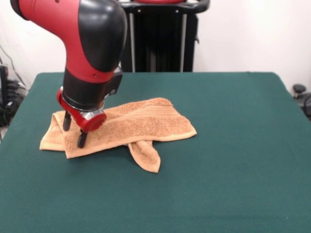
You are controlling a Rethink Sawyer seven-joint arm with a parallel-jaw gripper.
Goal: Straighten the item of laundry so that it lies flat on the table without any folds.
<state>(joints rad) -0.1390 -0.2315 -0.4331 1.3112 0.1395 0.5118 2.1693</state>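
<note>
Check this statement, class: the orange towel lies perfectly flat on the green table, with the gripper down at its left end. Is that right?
Not quite. The front view shows the towel folded over itself, with a flap sticking out at its near edge, not flat. The rest holds: it lies on the green table, and the gripper is down at its left end.

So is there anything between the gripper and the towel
Nothing visible. The gripper is right down at the towel, fingers apart over its left end, with only bare table around the cloth.
</note>
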